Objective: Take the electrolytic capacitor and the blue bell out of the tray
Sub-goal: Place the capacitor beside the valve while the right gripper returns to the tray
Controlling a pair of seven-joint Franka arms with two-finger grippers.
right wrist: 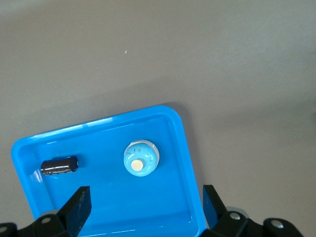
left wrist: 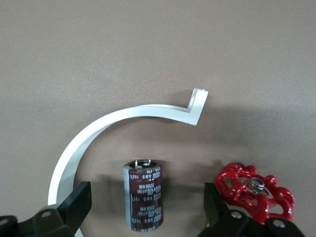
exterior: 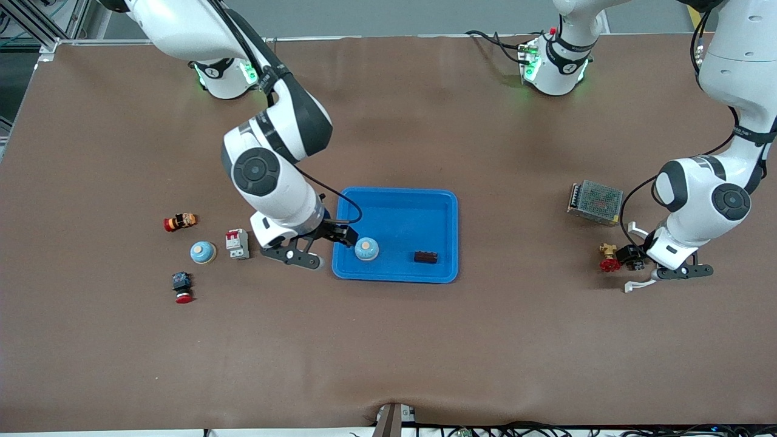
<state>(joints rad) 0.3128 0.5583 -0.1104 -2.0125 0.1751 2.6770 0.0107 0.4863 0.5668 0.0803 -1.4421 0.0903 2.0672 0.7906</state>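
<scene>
Front view: a bright-blue tray (exterior: pixel 394 200) sits mid-table. Inside it, along the edge nearest the camera, rest a blue bell (exterior: pixel 367 249) with a cream button on top and a dark electrolytic capacitor (exterior: pixel 426 257) lying on its side, a little apart from each other. The right gripper (exterior: pixel 320 247) hangs over the tray's corner toward the right arm's end, just beside the bell, its fingers spread wide and holding nothing.

At the left arm's end of the table, the left gripper (left wrist: pixel 143 210) is low over the mat with fingers apart. Between them a second capacitor (left wrist: pixel 143 194) lies free on the table, beside a red valve handle (left wrist: pixel 254 190) and a curved white bracket (left wrist: pixel 123 128).

Judging from this, one capacitor appears already set down outside the tray. The bell and the capacitor in the tray remain to be lifted out.
</scene>
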